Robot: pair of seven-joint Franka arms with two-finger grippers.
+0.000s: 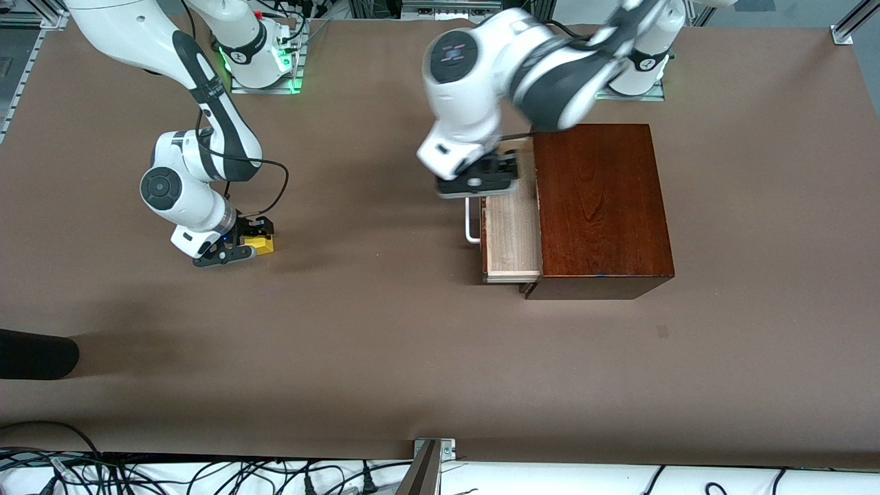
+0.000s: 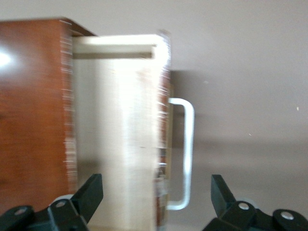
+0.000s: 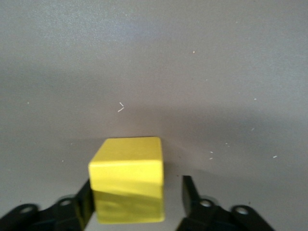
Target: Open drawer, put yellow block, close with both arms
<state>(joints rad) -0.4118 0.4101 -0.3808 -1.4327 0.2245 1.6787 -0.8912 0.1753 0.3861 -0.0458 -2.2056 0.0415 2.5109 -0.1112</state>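
The reddish-brown wooden box stands toward the left arm's end of the table. Its drawer is pulled partly out, showing the pale interior and the white handle, which also shows in the left wrist view. My left gripper hangs open over the drawer's front and handle, its own point in the wrist view empty. The yellow block sits on the table toward the right arm's end. My right gripper is open around the block; one finger stands apart from it.
A dark rounded object juts in at the table's edge toward the right arm's end, nearer to the camera. Cables and a metal post lie along the near edge. The brown table spreads between block and box.
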